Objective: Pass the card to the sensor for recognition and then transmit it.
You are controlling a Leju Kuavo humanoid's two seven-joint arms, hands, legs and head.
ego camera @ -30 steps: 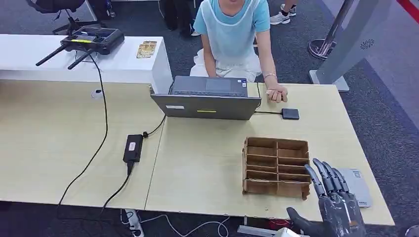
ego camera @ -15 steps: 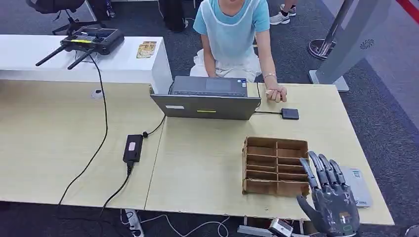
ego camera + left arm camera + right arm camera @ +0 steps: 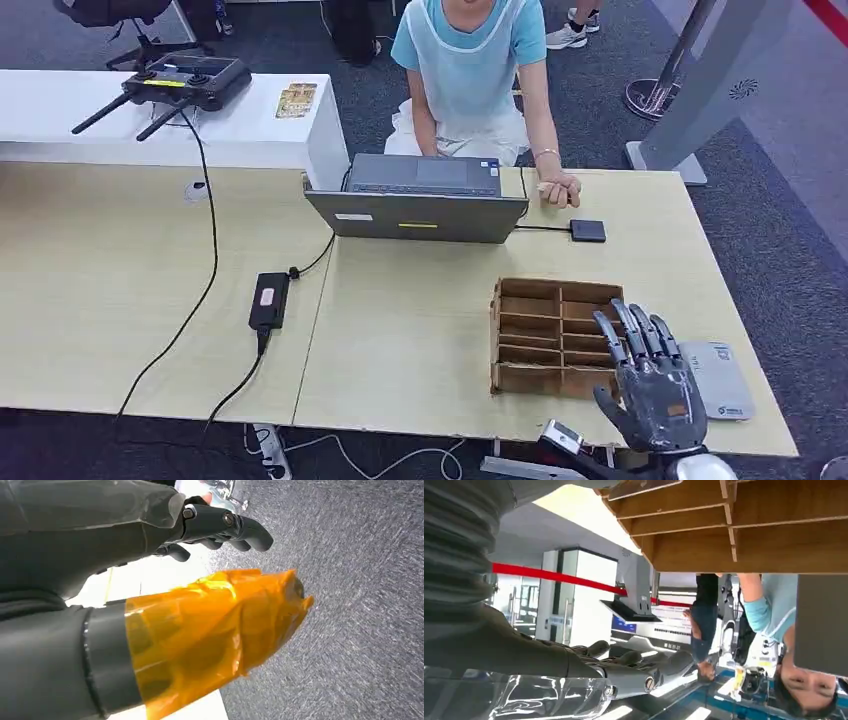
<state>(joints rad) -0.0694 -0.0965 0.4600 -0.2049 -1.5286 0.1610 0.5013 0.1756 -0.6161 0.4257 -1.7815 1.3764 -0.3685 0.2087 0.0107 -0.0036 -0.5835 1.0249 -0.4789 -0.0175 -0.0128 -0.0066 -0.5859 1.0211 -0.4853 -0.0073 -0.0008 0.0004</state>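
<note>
Your right hand (image 3: 655, 392) is up at the table's near edge, fingers (image 3: 630, 335) spread and straight, holding nothing, just over the near right corner of the cardboard divider tray (image 3: 555, 335). A pale grey device lies flat on the table (image 3: 420, 330) just beside that hand, to its right. Left hand (image 3: 210, 525) hangs over grey carpet, fingers loosely curled, nothing in them. Farther off: the sensor pad (image 3: 588, 230) beside the laptop (image 3: 418, 200), and a person's hand (image 3: 560, 188) resting at the far edge.
</note>
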